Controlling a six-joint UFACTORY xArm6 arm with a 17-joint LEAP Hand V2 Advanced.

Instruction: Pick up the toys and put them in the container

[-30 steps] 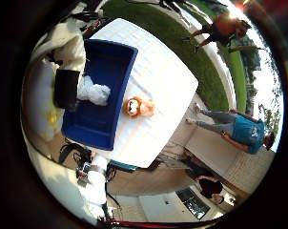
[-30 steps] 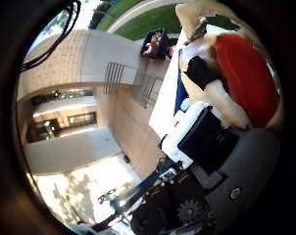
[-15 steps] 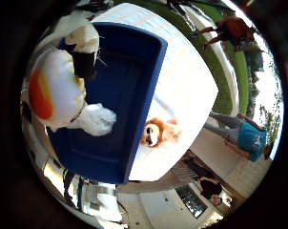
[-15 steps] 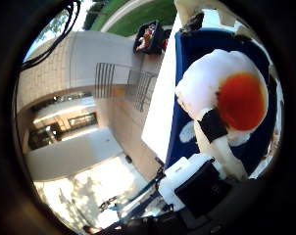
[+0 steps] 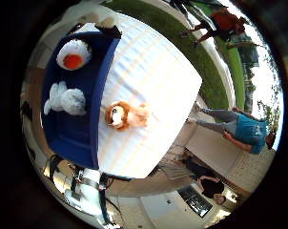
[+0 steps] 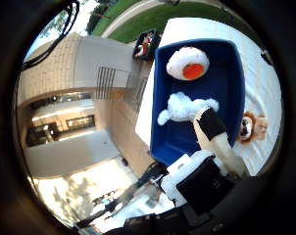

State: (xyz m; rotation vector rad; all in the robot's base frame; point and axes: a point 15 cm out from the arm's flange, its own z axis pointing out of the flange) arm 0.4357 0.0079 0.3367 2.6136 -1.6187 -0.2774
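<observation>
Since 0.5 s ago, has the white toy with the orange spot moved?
Yes. The white toy with the orange spot left the hand and now lies inside the blue container, at its far end, beyond the white plush.

Outdoor yard beside a building: green lawn (image 5: 182, 36), paved walkway (image 5: 215, 148), brick wall (image 6: 55, 63) with metal railing (image 6: 105, 83), white table (image 5: 153, 86) standing in open daylight.
</observation>
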